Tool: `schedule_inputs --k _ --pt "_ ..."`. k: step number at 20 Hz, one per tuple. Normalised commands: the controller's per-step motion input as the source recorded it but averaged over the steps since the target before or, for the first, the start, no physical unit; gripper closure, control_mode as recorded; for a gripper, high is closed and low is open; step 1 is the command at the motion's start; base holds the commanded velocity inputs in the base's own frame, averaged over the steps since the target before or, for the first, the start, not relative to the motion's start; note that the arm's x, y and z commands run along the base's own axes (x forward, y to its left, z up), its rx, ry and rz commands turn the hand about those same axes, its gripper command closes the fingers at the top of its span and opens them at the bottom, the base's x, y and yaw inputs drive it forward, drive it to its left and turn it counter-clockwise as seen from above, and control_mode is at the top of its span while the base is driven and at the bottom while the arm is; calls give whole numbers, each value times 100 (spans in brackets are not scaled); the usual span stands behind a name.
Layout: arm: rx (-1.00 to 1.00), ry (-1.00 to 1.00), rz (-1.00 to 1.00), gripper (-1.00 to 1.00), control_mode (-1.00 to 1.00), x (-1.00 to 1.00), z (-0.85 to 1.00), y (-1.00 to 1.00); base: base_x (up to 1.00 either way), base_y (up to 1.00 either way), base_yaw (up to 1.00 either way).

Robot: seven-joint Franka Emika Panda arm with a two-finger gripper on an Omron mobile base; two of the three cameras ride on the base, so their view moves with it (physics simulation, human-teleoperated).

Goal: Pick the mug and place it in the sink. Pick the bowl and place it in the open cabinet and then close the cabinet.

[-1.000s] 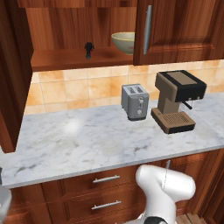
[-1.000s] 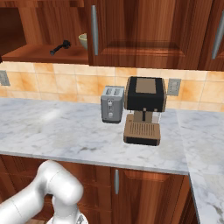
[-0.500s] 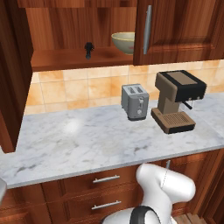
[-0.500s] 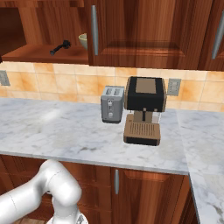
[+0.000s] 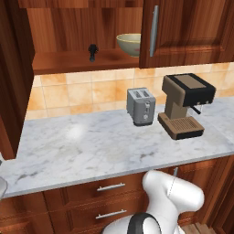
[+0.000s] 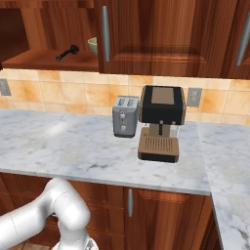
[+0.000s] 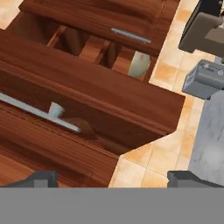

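Gripper (image 7: 111, 179) with fingers spread wide and empty, wide yellow-tan round bowl (image 5: 129, 44) resting on the shelf of the open reddish-brown wooden wall cabinet (image 5: 68, 61), silver toaster (image 5: 140, 106) on the marble counter (image 5: 91, 146) below.

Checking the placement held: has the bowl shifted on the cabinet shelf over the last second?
No. The bowl sits on the cabinet shelf beside the closed door's handle, as before.

Bowl (image 5: 129, 43) — wide, dull yellow-tan, paler olive inside — upright on the wood shelf of the cabinet (image 5: 68, 61), at the shelf's right end, half hidden behind the shut right door. Reddish-brown wall cabinet, left side open — long silver bar handle on the right door. Seen tilted from the hand too: bowl (image 7: 140, 64), cabinet (image 7: 105, 92).
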Motion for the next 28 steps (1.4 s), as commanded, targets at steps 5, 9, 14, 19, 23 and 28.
schedule_inputs --k 5,9,14,19,23,28 --pt "0 0 0 -100 -100 52 -31 31 0 0 0" --pt "0 0 0 -100 -100 34 -34 26 0 0 0" --pt "2 0 0 -100 -100 36 -39 19 0 0 0" --pt "7 -8 -6 -100 -100 13 -28 3 0 0 0" --pt "12 -20 -15 -100 -100 0 -22 0 0 0 0" --pt "19 -22 -17 -100 -100 0 -16 0 0 0 0"
